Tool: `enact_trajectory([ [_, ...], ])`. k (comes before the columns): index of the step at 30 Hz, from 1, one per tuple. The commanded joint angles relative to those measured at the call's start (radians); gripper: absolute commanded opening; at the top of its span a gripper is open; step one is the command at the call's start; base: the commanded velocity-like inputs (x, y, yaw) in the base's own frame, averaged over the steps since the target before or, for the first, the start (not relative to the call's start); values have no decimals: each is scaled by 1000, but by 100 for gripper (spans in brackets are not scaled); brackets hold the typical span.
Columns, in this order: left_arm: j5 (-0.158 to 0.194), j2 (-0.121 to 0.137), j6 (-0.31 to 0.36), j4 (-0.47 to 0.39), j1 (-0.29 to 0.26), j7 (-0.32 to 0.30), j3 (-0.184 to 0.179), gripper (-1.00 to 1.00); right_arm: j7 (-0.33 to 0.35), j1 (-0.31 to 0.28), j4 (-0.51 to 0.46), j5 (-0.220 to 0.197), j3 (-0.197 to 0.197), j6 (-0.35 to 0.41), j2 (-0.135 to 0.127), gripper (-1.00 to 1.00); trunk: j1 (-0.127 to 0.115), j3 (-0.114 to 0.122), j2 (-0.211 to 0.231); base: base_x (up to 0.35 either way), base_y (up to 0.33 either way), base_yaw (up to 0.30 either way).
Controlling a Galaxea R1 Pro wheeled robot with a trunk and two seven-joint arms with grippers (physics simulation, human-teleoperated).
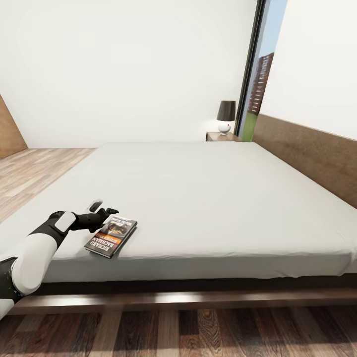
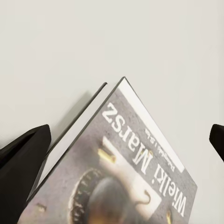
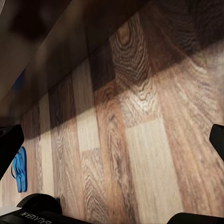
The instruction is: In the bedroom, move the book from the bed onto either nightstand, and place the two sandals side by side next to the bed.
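Near the bed's (image 1: 208, 198) front-left corner the book (image 1: 111, 237) lies flat; the left gripper (image 1: 101, 210) hovers beside it, jaws spread, empty. Thin, light and fairly stiff, it probably wants pinching at an overhanging edge.

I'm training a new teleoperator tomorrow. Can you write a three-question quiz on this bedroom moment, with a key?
1. True or false: the book lies near the bed's front edge.
2. Which gripper is at the book? A) left B) right
3. Fill in: the lamp stands on the ____ beyond the bed's far corner.

Key
1. True.
2. A: the left gripper is open, with its fingers on either side of the book's corner in the left wrist view.
3. nightstand.
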Motion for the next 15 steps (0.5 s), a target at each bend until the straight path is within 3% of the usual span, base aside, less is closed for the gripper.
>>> enact_trajectory([
  [1,-18,0,5,0,0,1,-1,100,3,-1,3,-5,8,-9,1,100,0,-1,0,0,0,0],
  [15,-18,0,5,0,0,1,-2,100,3,-1,3,-5,8,-9,1,100,0,-1,0,0,-1,0],
])
